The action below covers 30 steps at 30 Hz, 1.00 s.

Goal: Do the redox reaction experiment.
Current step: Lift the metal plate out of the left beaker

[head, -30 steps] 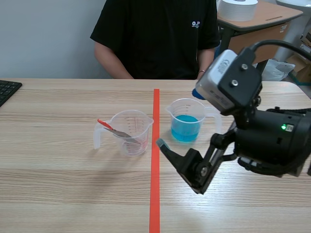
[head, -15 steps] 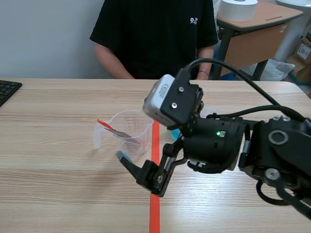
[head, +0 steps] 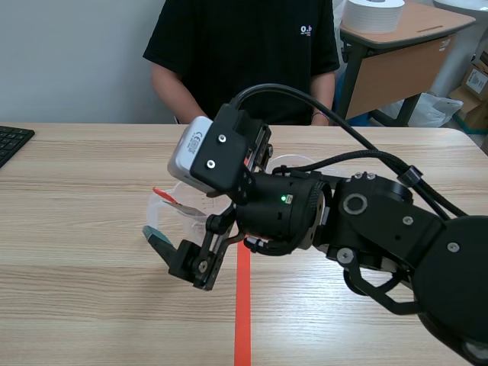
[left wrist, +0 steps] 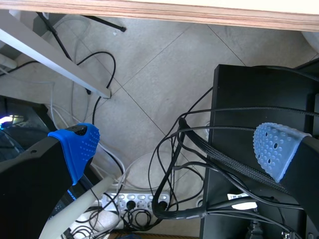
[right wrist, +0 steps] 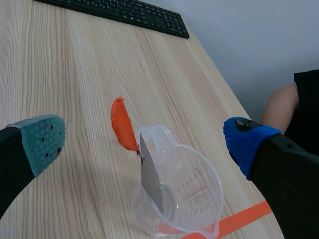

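- Although it comes in from the right, the right arm [head: 358, 229] lies across the orange-red tape line [head: 242, 313], and its gripper sits on the left half of the wooden table [head: 76, 198].
- In its wrist view, the right gripper [right wrist: 145, 143] has its fingers spread wide with nothing between them. One pad is grey-green [right wrist: 45, 142] and the other is blue [right wrist: 246, 144].
- A clear plastic measuring cup [right wrist: 184, 199] stands upright on the table, ahead of this gripper and between the lines of its two fingers. Neither pad touches it.
- A metal tool [right wrist: 149, 184] leans tilted inside the cup, and its orange-red handle [right wrist: 122, 124] sticks out over the rim.
- In the scene view the arm hides most of the cup. Its handle [head: 155, 216] shows just beside the finger with the grey-green pad.
- Only part of the rim of a second clear cup [head: 293, 158] shows behind the arm.
- Held below the table's edge, the left gripper [left wrist: 174, 149] is also spread apart and empty. It hangs over a floor [left wrist: 149, 59] with cables [left wrist: 169, 164] and a power strip [left wrist: 134, 203].
- A black keyboard [right wrist: 114, 12] lies at the far left of the table.
- A person in a black T-shirt [head: 244, 61] sits across the table.
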Each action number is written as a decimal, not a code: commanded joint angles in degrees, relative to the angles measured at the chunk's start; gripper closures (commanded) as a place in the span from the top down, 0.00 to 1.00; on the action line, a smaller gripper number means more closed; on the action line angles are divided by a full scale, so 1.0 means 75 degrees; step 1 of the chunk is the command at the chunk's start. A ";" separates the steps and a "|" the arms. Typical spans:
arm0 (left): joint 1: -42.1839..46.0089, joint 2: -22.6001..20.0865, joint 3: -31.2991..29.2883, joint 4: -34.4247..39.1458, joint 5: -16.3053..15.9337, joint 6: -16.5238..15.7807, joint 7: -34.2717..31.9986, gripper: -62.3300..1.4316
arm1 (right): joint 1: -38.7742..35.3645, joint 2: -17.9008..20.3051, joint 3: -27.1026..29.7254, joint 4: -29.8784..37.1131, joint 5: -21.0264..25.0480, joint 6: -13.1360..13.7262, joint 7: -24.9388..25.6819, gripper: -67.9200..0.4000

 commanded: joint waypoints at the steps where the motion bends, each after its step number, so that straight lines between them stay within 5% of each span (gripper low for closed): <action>1: 0.0020 -0.0006 0.0006 0.0082 -0.0050 -0.0020 -0.0082 1.00 | 0.0160 -0.0020 0.0012 0.0102 0.0082 -0.0038 0.0093 1.00; 4: 0.0020 -0.0006 0.0006 0.0082 -0.0050 -0.0020 -0.0079 1.00 | 0.0178 -0.0041 0.0012 0.0102 0.0082 -0.0096 0.0102 1.00; 10: 0.0020 -0.0009 0.0006 0.0082 -0.0050 -0.0020 -0.0079 1.00 | 0.0224 -0.0064 0.0012 0.0090 0.0082 -0.0219 0.0169 0.85; 26: 0.0020 -0.0009 0.0009 0.0082 -0.0050 -0.0067 -0.0105 1.00 | 0.0428 -0.0163 -0.0009 0.0023 0.0082 -0.0230 -0.0122 0.84; 30: 0.0020 -0.0009 0.0009 0.0082 -0.0050 -0.0070 -0.0105 1.00 | 0.0428 -0.0160 -0.0009 0.0023 0.0082 -0.0230 -0.0382 0.67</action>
